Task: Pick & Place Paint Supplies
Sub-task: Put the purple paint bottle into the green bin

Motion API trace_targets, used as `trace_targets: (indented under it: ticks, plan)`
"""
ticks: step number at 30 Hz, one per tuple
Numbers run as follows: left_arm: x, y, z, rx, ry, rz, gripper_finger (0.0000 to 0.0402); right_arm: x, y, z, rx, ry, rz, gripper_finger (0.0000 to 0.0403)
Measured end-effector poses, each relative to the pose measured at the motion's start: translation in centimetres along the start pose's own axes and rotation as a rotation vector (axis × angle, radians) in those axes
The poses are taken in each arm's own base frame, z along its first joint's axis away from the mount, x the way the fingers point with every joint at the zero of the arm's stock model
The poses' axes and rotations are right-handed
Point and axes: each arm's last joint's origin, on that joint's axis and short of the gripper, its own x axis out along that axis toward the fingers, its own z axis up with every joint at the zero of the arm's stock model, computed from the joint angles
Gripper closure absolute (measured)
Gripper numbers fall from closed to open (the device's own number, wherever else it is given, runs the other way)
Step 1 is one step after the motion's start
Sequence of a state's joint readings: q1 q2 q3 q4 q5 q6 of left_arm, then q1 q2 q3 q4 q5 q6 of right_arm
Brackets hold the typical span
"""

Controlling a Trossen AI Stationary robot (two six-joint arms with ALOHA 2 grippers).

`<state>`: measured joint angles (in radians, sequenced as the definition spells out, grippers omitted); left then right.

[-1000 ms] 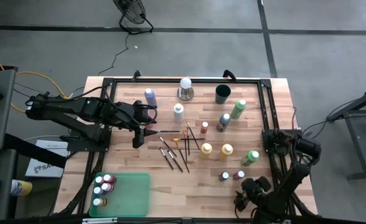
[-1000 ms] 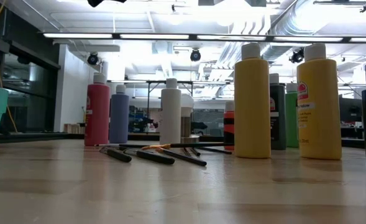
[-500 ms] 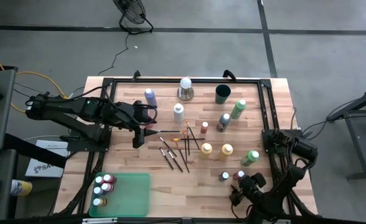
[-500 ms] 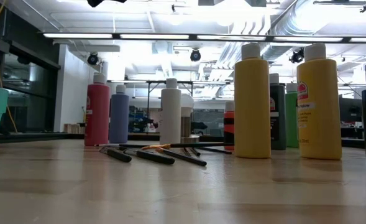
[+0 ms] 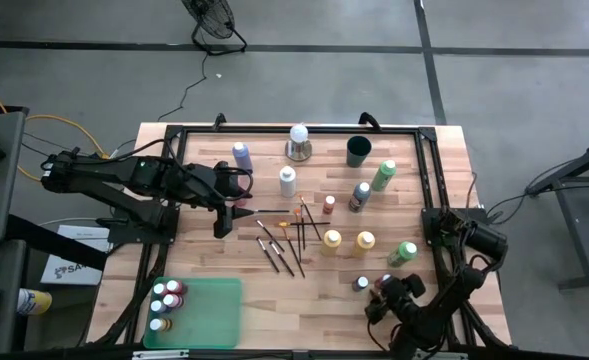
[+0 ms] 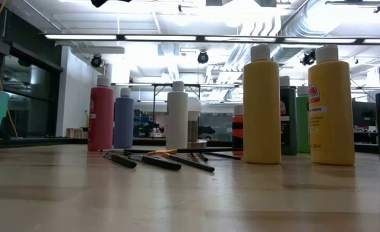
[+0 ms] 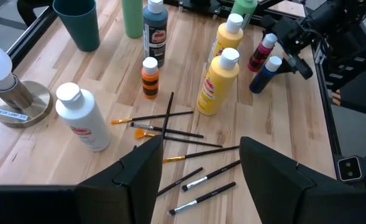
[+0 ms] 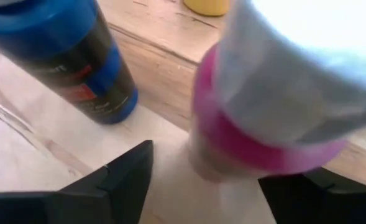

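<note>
Wooden table (image 5: pixel 204 275), right gripper (image 5: pixel 379 296) around pink bottle (image 8: pixel 257 124)

Eleven paint bottles (image 5: pixel 331 241) stand outside the one green tray (image 5: pixel 214 310), plus one dark cup (image 5: pixel 359 151), one white ball (image 5: pixel 298 134).

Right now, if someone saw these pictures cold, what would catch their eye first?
Probably the fan of thin brushes mid-table, ringed by upright paint bottles, with the open left gripper hovering just beside them. Next, the right gripper at the near right edge, its open fingers straddling a pink bottle next to a dark blue bottle. Last, the green tray at the near left, bottles already inside.
</note>
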<state>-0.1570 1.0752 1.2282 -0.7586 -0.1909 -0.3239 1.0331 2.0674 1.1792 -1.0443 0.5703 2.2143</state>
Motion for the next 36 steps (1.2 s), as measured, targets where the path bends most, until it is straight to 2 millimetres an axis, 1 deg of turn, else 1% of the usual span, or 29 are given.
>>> trace_targets:
  ticks: [7,10,15,17,19,25,29,33,36]
  plan:
    - [0.0,0.0,0.0,0.0,0.0,0.0,0.0194,0.1,0.0,0.0,-0.003,0.0,-0.001,0.0251]
    - [0.0,0.0,0.0,0.0,0.0,0.0,0.0194,-0.1,0.0,0.1,-0.001,0.006,0.002,0.0284]
    - [0.0,0.0,0.0,0.001,0.001,0.0,0.0194,-1.1,0.0,1.0,0.028,0.089,-0.003,0.0287]
    - [0.0,0.0,0.0,0.001,0.001,0.0,0.0194,-2.1,-0.1,1.8,0.04,0.157,-0.002,0.0284]
    - [0.0,0.0,0.0,0.001,0.001,0.0,0.0194,-3.2,0.0,2.5,0.031,0.207,0.041,0.028]
    - [0.0,-0.1,0.0,0.001,0.007,-0.023,0.0194,-7.3,-0.9,6.7,-0.005,0.241,0.23,0.0287]
    - [0.0,-0.3,0.0,-0.001,0.014,-0.08,0.0194,-9.6,-1.9,10.2,-0.008,0.247,0.353,0.0285]
    - [0.2,-0.7,0.6,0.002,-0.029,-0.149,0.0194,-10.7,-2.6,14.2,-0.031,0.205,0.463,0.0284]
    - [0.5,-1.0,1.2,0.009,-0.077,-0.179,0.0194,-10.7,-2.3,17.0,-0.089,0.185,0.54,0.0285]
